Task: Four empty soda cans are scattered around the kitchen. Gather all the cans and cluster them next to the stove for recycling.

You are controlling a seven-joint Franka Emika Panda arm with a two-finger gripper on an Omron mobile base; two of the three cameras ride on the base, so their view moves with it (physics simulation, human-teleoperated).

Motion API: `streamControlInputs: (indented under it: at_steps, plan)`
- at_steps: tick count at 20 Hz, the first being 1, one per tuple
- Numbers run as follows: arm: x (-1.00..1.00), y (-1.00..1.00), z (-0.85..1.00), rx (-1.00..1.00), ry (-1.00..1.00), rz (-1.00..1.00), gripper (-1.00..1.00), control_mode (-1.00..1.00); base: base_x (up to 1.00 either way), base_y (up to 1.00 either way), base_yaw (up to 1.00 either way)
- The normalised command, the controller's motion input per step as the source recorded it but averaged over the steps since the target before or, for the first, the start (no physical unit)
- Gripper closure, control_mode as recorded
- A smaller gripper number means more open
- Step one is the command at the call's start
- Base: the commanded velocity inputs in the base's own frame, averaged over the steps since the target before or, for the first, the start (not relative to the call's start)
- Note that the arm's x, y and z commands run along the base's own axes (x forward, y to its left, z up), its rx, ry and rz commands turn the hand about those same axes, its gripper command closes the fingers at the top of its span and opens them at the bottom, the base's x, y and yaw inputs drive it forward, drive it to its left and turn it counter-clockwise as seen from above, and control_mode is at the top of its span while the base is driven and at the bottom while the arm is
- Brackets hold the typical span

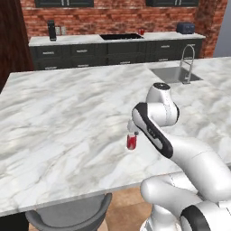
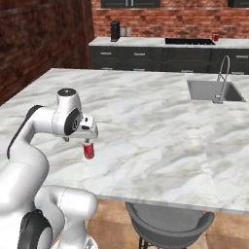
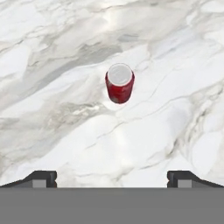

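Gripper (image 3: 112,179) was wide open, nothing between the fingers; both dark fingertips (image 3: 43,178) sat far apart at the bottom of the hand view. Soda can (image 3: 120,82) stood upright on the marble island counter (image 1: 67,117), silver top toward the hand camera, red body below. In that view the can sat above the fingertip line, roughly centred between the two tips, slightly toward the right one, clear of both, no contact. Left base view: same can (image 1: 131,142) on the counter directly under the hand, near the counter's front edge, hand hanging above it with a small gap; whether the fingers reached down to the can's height I couldn't tell from there. Right base view agreed: can (image 2: 88,150) just below the white hand (image 2: 87,133), upright, on the marble. A second red can (image 2: 215,37) stood on the back counter (image 2: 146,42), just beside the right end of the black stove (image 2: 189,41), also visible in the left base view (image 1: 141,31). Sink with faucet (image 1: 176,74) was set in the island to the right, well apart from the can under the hand. Grey chair (image 2: 168,223) was tucked at the island's front edge.
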Motion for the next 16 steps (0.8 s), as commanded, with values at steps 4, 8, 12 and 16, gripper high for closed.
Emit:
streamControlInputs:
  at_steps: [4,8,12,16]
  plan:
    - [0.27,0.16,-0.25,0.0,0.05,0.0,-1.0,-1.0,0.0,0.0,0.0]
    - [0.24,0.14,-0.26,0.0,0.02,0.0,-1.0,-1.0,0.0,0.0,0.0]
    - [0.21,0.08,-0.18,0.0,0.0,0.0,-1.0,-1.0,0.0,0.0,0.0]
    - [0.22,0.0,-0.16,0.0,0.0,0.0,-1.0,-1.0,0.0,0.0,0.0]
